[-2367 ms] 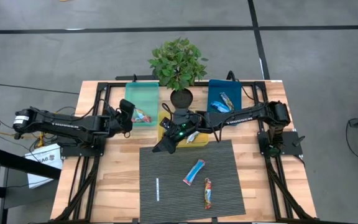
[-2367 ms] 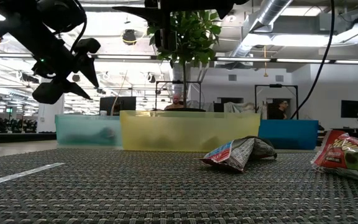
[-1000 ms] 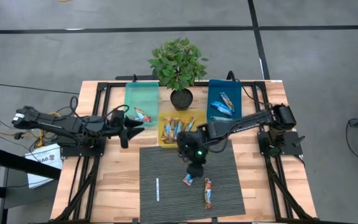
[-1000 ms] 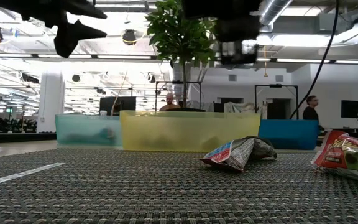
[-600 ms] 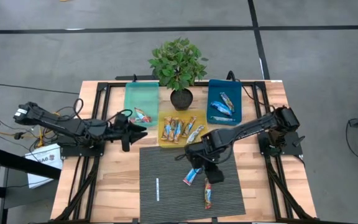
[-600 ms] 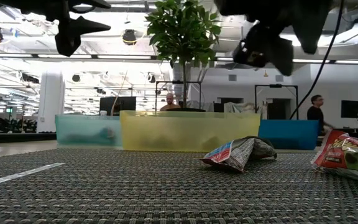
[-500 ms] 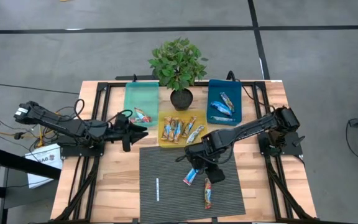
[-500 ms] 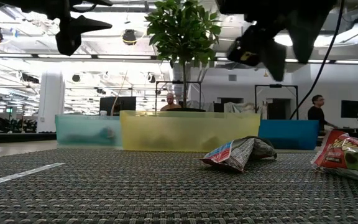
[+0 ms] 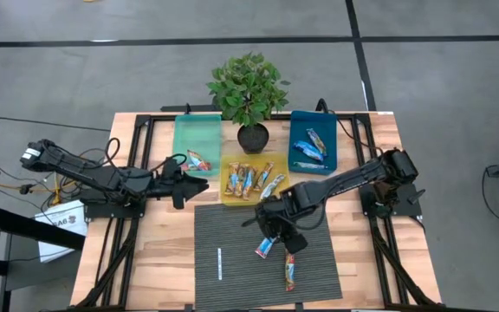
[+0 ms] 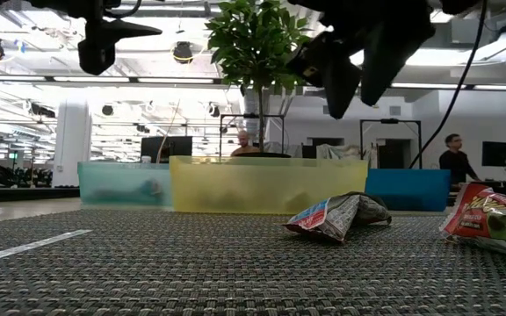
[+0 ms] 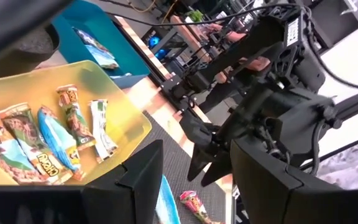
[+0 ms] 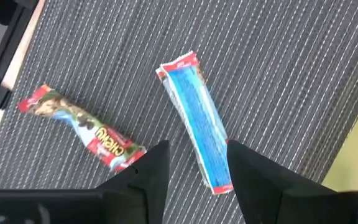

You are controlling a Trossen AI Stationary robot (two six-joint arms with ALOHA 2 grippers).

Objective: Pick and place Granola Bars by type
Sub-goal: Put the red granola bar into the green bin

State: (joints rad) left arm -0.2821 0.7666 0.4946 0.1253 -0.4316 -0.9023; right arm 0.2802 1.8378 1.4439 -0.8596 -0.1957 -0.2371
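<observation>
A blue bar [image 12: 195,118] lies on the ribbed mat [image 12: 291,74], a red bar [image 12: 82,128] just beside it. The right gripper [image 12: 191,163] hovers above, fingers apart and empty. It should straddle the bar's narrow width, then descend squarely. The left gripper [image 9: 199,183], also apart, waits near the yellow bin [image 9: 229,196]. The table [image 9: 158,260] is wooden, with an open hall beyond.

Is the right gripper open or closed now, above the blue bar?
Open. In its wrist view the right gripper shows two dark fingers standing apart, empty, with the blue bar lying flat on the mat between them.
</observation>
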